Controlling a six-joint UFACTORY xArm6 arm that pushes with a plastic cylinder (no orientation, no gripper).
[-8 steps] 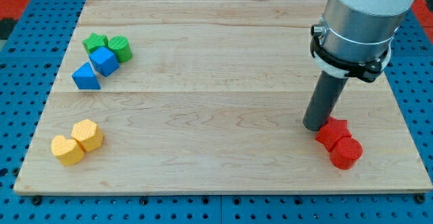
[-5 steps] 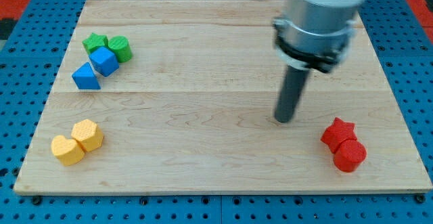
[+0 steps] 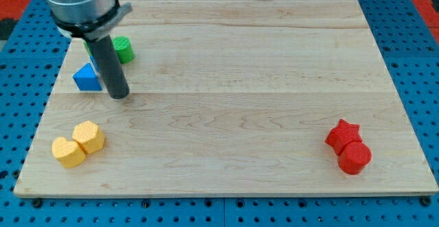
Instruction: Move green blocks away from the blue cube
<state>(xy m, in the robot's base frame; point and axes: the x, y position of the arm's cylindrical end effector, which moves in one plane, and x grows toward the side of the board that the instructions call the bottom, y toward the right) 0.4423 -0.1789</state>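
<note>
On the smooth wooden board (image 3: 240, 62), my tip (image 3: 119, 95) sits just right of the blue triangle block (image 3: 86, 79), below the round ridged green block (image 3: 123, 49); the rod hides the blue cube.

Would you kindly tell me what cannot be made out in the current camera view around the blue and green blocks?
- Blue cube: hidden behind the rod, camera view.
- Second green block: mostly hidden behind the arm; only a sliver shows.
- Blue triangular block: its right edge is in view, just left of the rod.
- My tip shows, just right of the blue triangular block; contact cannot be told.
</note>
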